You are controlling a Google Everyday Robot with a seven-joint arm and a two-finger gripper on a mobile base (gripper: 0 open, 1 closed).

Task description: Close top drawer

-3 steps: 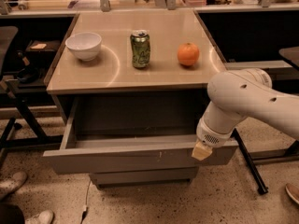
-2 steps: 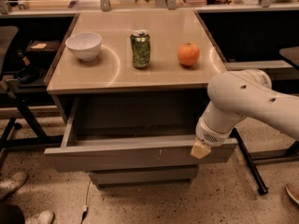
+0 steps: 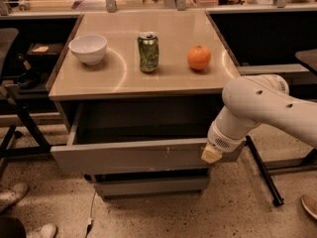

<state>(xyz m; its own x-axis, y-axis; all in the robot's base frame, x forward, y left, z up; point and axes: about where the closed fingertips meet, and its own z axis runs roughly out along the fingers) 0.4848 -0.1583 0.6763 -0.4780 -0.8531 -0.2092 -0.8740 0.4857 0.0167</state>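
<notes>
The top drawer (image 3: 129, 155) is a wide grey drawer with a flat front and small pale scratches near its middle. It stands pulled out from the cabinet, and its inside looks dark and empty. My gripper (image 3: 212, 154) is at the right end of the drawer front, pressed against it from the outside. The white arm (image 3: 262, 108) reaches in from the right and covers the drawer's right corner.
On the beige cabinet top (image 3: 124, 78) stand a white bowl (image 3: 88, 48), a green can (image 3: 148, 52) and an orange (image 3: 199, 58). A lower grey drawer front (image 3: 148, 186) shows below. A chair base (image 3: 20, 128) is at the left, shoes (image 3: 25, 217) at the bottom left, and a table leg (image 3: 265, 175) at the right.
The drawer has slid slightly inward, with my gripper following against its front. The things on top have not moved.
</notes>
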